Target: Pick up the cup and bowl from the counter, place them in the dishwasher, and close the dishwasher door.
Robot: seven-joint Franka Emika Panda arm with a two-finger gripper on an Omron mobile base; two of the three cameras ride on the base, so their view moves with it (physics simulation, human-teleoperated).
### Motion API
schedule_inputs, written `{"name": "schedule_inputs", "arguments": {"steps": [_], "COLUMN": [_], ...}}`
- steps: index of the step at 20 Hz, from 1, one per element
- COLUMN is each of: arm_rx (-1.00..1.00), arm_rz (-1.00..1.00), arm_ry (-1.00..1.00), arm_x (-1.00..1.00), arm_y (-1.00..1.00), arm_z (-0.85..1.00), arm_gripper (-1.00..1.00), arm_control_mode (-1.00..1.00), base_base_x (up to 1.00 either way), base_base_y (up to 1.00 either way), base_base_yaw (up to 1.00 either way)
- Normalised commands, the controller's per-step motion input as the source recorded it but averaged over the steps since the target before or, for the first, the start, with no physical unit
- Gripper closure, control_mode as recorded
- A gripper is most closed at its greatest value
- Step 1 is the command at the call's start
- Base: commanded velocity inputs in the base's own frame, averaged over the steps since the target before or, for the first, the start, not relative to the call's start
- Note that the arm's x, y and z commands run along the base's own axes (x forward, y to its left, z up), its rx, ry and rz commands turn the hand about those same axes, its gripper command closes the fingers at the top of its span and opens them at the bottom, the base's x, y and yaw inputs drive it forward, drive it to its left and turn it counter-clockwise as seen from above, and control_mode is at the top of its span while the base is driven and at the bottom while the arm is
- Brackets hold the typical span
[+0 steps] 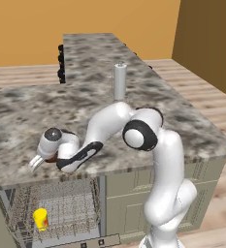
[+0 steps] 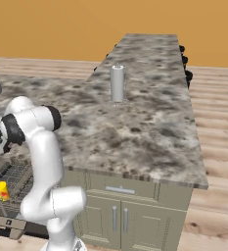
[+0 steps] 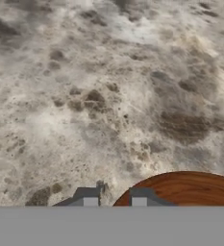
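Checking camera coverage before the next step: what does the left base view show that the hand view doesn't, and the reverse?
Left base view alone: the cup standing in the dishwasher rack, the tall grey cylinder, and the arm reaching low over the counter. Hand view alone: the bowl's wood-grained inside beside the claw fingertips. Both: the granite counter.

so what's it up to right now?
The cup already sits in the dishwasher rack, with the door down. The arm has bent low over the counter edge and its fingers are at the rim of the bowl. Whether they have closed on it is unclear.
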Motion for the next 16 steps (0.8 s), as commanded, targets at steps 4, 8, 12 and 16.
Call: {"name": "schedule_inputs", "arguments": {"steps": [4, 8, 12, 16], "arm_rx": [0.00, 0.00, -0.03, -0.05], "arm_rz": [0.00, 0.00, 0.00, 0.00], "arm_ry": [-0.10, -0.08, -0.07, -0.09], "arm_x": [-0.84, -0.97, -1.00, -0.99], "arm_y": [0.05, 0.00, 0.00, -0.05], "arm_z": [0.21, 0.00, 0.00, 0.00], "arm_gripper": [1.00, 1.00, 1.00, 1.00], "arm_control_mode": [-1.00, -1.00, -1.00, -1.00], "base_base_x": [0.00, 0.00, 0.00, 0.00], "base_base_y": [0.00, 0.00, 0.00, 0.00], "base_base_yaw": [0.00, 0.00, 0.00, 0.00]}}
